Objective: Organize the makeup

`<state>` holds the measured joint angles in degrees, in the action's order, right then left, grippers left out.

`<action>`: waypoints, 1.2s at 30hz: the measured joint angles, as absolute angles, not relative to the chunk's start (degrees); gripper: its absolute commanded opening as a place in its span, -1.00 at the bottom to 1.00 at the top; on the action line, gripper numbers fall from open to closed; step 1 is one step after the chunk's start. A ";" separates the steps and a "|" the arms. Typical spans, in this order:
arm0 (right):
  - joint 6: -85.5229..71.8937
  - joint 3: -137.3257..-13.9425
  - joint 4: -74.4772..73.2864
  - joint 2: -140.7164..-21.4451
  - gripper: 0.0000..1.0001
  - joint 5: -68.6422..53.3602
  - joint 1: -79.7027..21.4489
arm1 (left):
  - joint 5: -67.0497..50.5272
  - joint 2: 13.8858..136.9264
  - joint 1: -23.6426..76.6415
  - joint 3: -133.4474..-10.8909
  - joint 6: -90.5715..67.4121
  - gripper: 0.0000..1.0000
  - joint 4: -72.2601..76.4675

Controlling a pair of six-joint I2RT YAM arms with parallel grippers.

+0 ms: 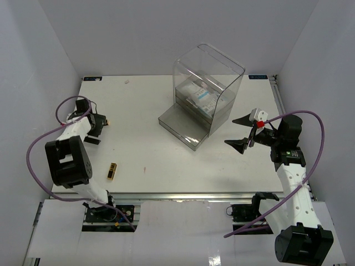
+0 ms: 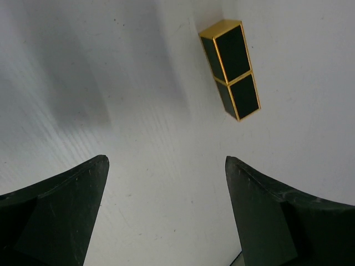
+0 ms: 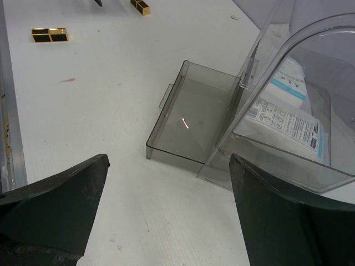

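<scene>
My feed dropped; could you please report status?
Left gripper, right gripper open, empty. Gold lipstick tube lying on table. Drawer out, empty; nothing blocking.

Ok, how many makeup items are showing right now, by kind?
Gold lipstick tubes: 2
White-and-blue sachets: 2 showing, inside the clear drawer box
Total: 4
</scene>
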<state>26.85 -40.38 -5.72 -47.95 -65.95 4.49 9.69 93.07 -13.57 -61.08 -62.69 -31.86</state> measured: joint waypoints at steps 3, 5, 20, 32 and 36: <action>26.72 -40.38 -5.69 -47.94 0.91 -65.95 4.49 | 10.28 99.84 -13.82 -67.75 -63.65 0.91 -34.66; 26.68 -40.38 -5.69 -47.96 0.92 -65.91 4.49 | 10.50 103.72 -14.00 -71.88 -63.95 0.89 -35.89; 26.70 -40.38 -5.58 -48.01 0.91 -64.52 4.91 | 9.86 118.30 -15.16 -88.57 -64.44 0.35 -43.26; 26.72 -40.38 -5.56 -47.92 0.90 -64.20 5.26 | 4.48 118.96 -15.27 -88.52 -63.42 -0.89 -41.46; 26.72 -40.38 -5.56 -47.69 0.90 -64.22 5.26 | -1.46 115.74 -15.16 -83.37 -61.83 -1.00 -37.31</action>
